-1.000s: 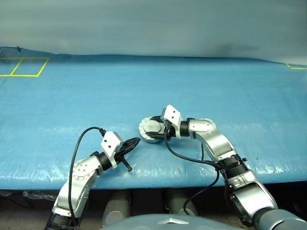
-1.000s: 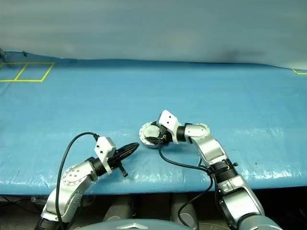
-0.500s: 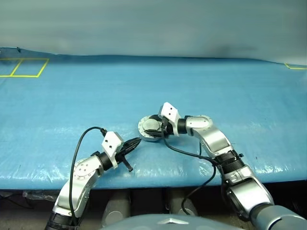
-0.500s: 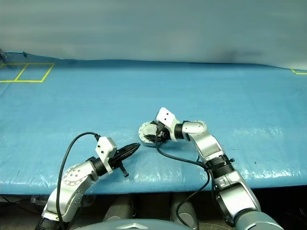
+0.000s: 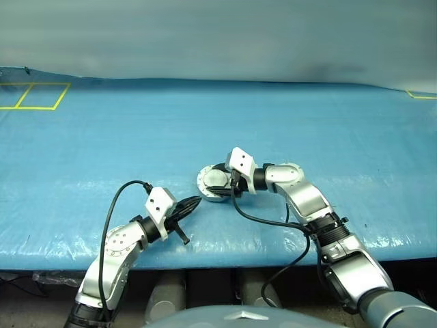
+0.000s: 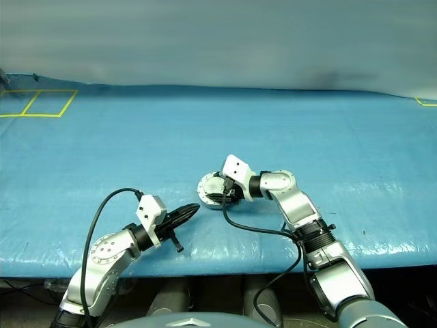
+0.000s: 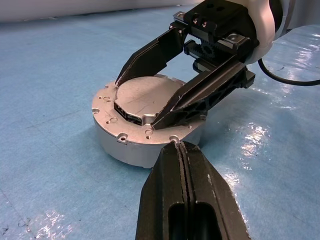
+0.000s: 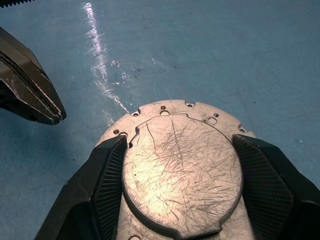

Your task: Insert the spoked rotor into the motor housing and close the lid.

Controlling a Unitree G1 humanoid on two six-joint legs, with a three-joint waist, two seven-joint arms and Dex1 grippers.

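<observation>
Lid (image 8: 182,172) between right end effector (image 8: 182,185) fingers

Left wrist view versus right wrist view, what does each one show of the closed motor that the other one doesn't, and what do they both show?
The left wrist view alone shows the motor housing side wall resting on the blue table cover, plus the right claw from outside, its fingers straddling the raised part of the lid, and the shut left claw just short of the rim. The right wrist view alone shows the lid's scratched top face straight on. Both show the lid shut, flat on the housing, the right claw's fingers on either side, and the left claw's tip nearby.
</observation>
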